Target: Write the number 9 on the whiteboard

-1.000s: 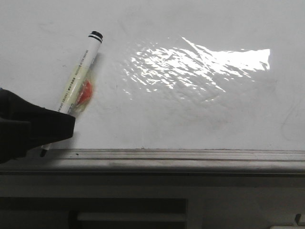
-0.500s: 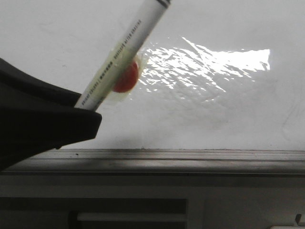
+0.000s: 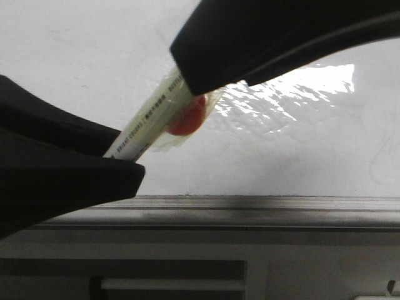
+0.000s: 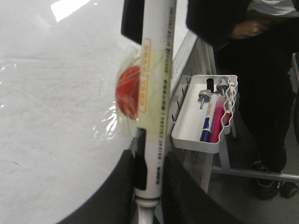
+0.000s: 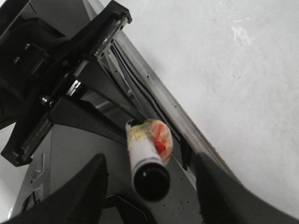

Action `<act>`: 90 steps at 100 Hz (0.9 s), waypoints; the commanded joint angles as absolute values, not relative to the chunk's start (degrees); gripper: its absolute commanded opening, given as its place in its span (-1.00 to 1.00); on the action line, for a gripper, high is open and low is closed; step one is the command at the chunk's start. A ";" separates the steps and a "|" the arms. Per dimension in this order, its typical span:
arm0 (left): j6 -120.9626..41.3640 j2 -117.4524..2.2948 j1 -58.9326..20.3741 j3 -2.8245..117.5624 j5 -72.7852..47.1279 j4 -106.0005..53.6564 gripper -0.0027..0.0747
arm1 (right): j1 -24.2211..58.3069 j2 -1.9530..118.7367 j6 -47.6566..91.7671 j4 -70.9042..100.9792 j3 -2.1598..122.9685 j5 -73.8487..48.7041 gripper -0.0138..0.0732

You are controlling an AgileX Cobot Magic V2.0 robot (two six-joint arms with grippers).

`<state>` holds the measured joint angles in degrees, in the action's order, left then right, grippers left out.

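The whiteboard [image 3: 300, 156] fills the back of the front view; it also shows in the left wrist view [image 4: 56, 140] and the right wrist view [image 5: 243, 70]. No number 9 shows on it. My left gripper [image 3: 119, 159] is shut on the lower end of a white marker [image 3: 147, 122] that has a red blob taped to it [image 3: 187, 119]. Its fingers clamp the barrel [image 4: 156, 93] in the left wrist view. My right gripper [image 3: 187, 69] reaches in from the upper right. Its open jaws stand either side of the marker's black end [image 5: 149, 182] without touching it.
A grey metal ledge [image 3: 250, 209] runs under the board, with a dark grey slotted panel [image 3: 156, 269] below it. A white tray of pens [image 4: 196, 140] hangs on the stand's side. A person in dark clothes [image 4: 261, 70] stands beside it.
My left gripper has lifted the marker up and to the right, closer to the camera. My right gripper has come in from the upper right and now straddles the marker's top end.
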<state>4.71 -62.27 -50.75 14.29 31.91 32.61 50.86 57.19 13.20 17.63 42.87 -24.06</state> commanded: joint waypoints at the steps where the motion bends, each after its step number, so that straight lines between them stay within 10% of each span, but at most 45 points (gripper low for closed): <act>1: 5.25 -61.66 -50.98 15.74 36.65 31.59 -0.98 | 50.92 58.13 14.10 20.12 45.83 -19.83 0.16; 38: 5.25 -61.66 -50.98 15.74 36.65 31.37 -0.87 | 50.92 58.33 14.10 20.36 46.53 -21.14 -0.84; 59: 5.25 -61.66 -50.98 15.74 36.65 28.63 -0.22 | 50.92 58.33 14.10 20.36 46.53 -21.92 -0.83; 90: 5.25 -54.11 -49.83 15.74 33.91 19.90 -0.19 | 46.37 54.58 14.10 19.50 46.53 -20.69 -0.82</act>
